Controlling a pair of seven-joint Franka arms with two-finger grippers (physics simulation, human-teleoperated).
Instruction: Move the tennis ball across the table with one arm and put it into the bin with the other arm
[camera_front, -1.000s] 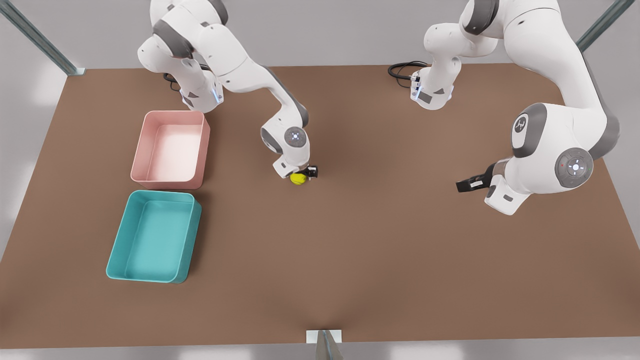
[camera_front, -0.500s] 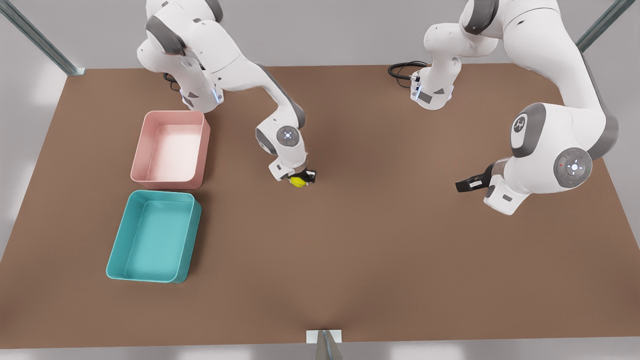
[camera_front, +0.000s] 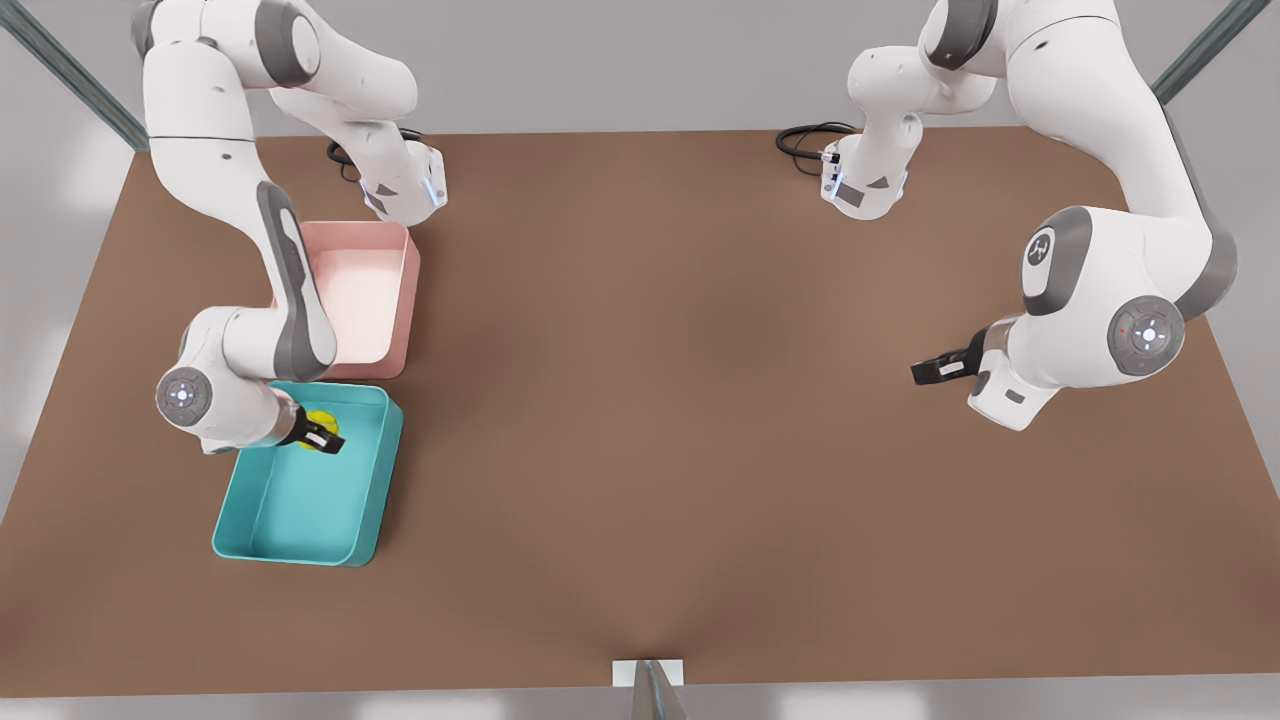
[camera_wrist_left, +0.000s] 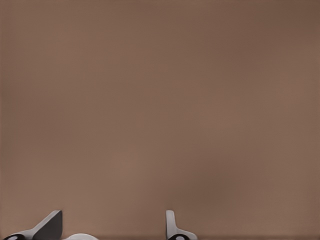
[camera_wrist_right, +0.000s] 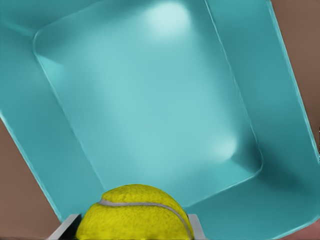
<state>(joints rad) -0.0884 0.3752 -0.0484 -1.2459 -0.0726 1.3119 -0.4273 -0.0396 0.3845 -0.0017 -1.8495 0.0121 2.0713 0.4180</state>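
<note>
So there's one tennis ball, pinched in the right gripper just above the teal bin, one of two trays beside a pink tray. The left gripper waits well away from the bin over the table, fingers spread apart.

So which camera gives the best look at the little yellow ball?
The right wrist view: the ball is close up, seam visible, held in the right pincer above the teal bin. The front view shows it as a small spot partly behind the pincer. The left wrist view faces bare table.
</note>
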